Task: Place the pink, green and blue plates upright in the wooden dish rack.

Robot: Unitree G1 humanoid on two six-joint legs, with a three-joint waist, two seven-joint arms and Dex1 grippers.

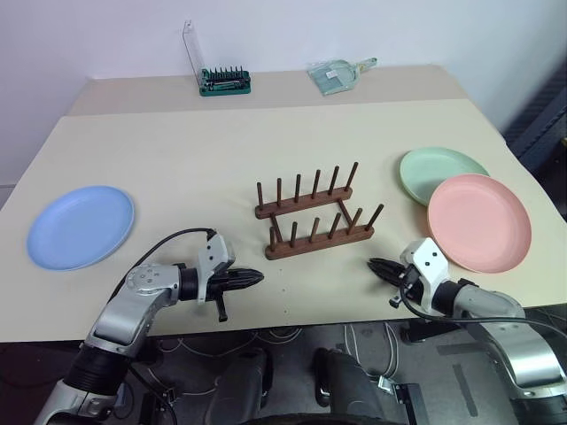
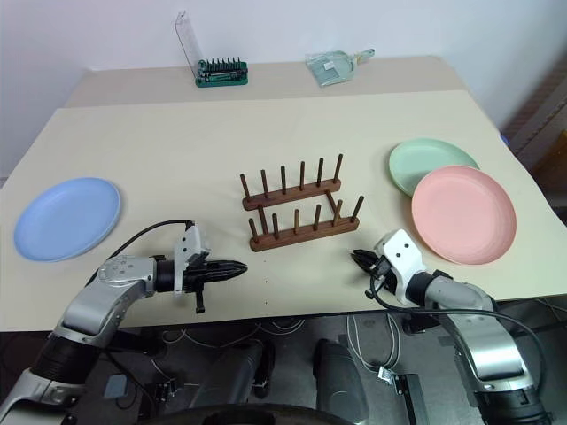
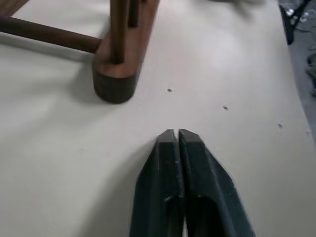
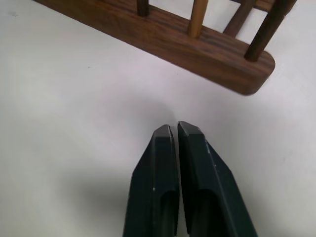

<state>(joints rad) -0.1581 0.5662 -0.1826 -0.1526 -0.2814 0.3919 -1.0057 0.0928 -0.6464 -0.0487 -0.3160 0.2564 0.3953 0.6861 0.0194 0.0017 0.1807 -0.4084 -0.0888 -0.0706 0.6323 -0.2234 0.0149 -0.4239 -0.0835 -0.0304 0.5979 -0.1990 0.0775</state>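
The wooden dish rack (image 1: 314,215) stands empty at the table's middle, two dark rails with upright pegs. The blue plate (image 1: 81,226) lies flat at the left. At the right the pink plate (image 1: 479,221) lies flat and overlaps the green plate (image 1: 434,171) behind it. My left gripper (image 1: 257,279) is shut and empty, low over the table just left of the rack's near rail (image 3: 116,74). My right gripper (image 1: 373,264) is shut and empty, between the rack's near rail (image 4: 197,52) and the pink plate.
A green-based tool holder (image 1: 225,82) with a clear lid and a clear dustpan (image 1: 335,76) sit on the far table. The near table edge (image 1: 292,323) runs just under both grippers.
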